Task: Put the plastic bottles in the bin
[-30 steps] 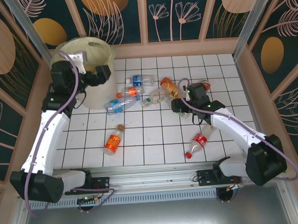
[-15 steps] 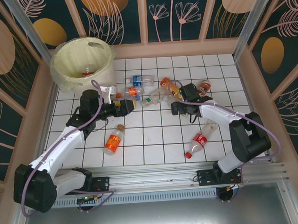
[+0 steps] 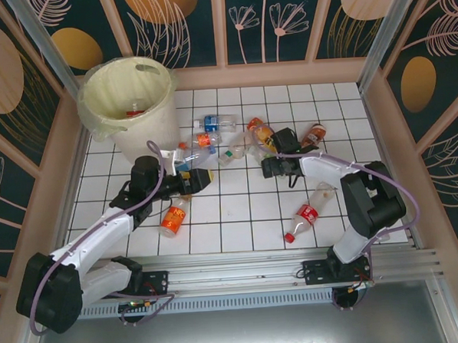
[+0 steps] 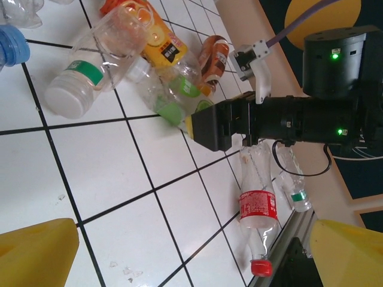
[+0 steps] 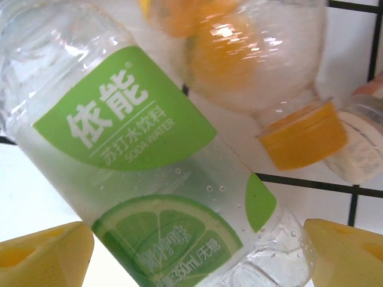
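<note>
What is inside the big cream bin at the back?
A pale-yellow bag lines the bin. One bottle with red on it lies inside. The near wall hides part of the bottom.

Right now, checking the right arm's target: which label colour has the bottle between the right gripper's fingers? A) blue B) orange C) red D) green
D: in the right wrist view the bottle at the right gripper bears a green lime label.
</note>
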You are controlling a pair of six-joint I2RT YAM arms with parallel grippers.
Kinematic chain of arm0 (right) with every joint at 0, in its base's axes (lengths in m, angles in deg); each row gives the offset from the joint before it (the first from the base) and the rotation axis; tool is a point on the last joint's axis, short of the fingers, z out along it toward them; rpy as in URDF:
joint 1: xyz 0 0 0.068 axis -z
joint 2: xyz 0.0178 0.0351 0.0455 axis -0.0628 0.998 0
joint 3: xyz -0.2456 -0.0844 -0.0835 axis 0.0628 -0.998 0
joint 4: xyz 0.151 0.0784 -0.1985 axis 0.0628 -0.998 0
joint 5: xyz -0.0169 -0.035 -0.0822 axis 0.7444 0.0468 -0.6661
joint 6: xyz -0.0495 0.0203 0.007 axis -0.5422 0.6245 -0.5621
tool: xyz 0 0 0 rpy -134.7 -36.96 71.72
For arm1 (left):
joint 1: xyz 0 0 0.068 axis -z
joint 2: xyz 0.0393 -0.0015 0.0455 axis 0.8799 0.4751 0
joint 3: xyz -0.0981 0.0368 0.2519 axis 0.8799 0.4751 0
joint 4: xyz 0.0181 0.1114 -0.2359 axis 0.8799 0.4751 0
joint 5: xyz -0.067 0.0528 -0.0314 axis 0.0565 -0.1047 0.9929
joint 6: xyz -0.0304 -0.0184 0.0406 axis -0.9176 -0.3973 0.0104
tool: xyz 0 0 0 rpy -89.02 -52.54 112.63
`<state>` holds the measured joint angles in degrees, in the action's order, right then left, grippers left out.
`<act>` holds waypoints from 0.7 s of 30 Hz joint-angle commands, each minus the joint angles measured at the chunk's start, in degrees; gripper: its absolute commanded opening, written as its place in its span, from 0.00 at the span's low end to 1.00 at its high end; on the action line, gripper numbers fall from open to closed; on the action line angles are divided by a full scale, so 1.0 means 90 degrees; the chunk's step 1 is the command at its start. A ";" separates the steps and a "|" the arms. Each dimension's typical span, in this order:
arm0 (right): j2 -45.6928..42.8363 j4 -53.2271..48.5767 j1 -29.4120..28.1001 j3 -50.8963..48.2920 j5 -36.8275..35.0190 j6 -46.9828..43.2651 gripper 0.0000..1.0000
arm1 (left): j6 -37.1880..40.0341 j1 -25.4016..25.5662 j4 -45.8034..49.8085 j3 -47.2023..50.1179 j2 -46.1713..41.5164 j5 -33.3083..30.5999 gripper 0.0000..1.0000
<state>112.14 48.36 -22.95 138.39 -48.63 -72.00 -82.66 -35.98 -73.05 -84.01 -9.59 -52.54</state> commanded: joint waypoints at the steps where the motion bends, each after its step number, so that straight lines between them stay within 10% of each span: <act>1: -0.0020 0.0096 -0.0387 -0.0061 -0.0129 -0.0048 0.91 | -0.0086 0.0070 -0.0417 0.0110 -0.0135 -0.0044 0.99; 21: 0.0683 0.0279 -0.0685 0.0353 -0.0149 -0.0208 0.78 | -0.0217 0.0182 -0.0805 0.0407 0.0058 -0.0127 0.99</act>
<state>117.41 50.26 -29.09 139.66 -49.22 -72.63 -83.64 -34.83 -77.07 -81.17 -9.33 -53.37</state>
